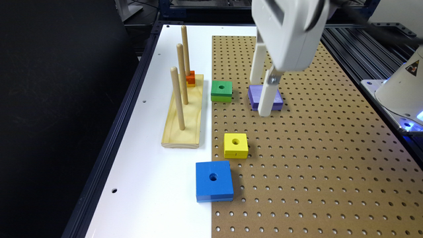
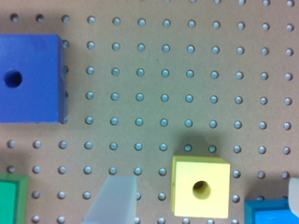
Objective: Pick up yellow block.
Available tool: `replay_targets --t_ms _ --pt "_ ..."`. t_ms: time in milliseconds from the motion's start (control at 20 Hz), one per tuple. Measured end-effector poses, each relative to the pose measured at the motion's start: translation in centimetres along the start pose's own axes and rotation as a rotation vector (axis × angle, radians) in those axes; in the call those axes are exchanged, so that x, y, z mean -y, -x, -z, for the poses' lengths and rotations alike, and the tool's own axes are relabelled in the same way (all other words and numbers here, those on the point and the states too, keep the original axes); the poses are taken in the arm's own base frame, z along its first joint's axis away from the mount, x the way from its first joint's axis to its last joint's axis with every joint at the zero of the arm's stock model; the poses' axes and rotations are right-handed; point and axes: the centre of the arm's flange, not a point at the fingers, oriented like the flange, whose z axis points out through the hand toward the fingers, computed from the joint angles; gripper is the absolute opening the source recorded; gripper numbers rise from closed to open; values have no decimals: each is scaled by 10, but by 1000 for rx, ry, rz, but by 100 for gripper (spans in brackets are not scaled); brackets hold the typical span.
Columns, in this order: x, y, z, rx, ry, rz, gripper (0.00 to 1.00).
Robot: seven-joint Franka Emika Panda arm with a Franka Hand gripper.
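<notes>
Our white two-finger gripper (image 1: 261,98) hangs with its fingers apart above the brown pegboard (image 1: 314,158). The bright yellow square wooden block with a centre hole (image 1: 236,145) lies flat between the green square block (image 1: 221,91) and the large blue square block (image 1: 214,181). We should centre over it, square the fingers to its sides, then descend. The wrist view's edge cuts off one finger.

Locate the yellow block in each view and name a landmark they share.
Exterior view: the yellow block sits on the pegboard near its edge, between the green block and the blue block.
Wrist view: the yellow block lies between the same two blocks.
Shared landmark: the purple block, off to one side of that row.
</notes>
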Motion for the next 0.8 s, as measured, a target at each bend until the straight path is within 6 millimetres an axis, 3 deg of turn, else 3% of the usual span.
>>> replay_targets --t_ms 300,600,800 --pt "0 -2 -2 2 1 -3 100" --pt "1 -5 -33 20 2 -6 100" --pt "2 -5 -37 21 -1 -6 100"
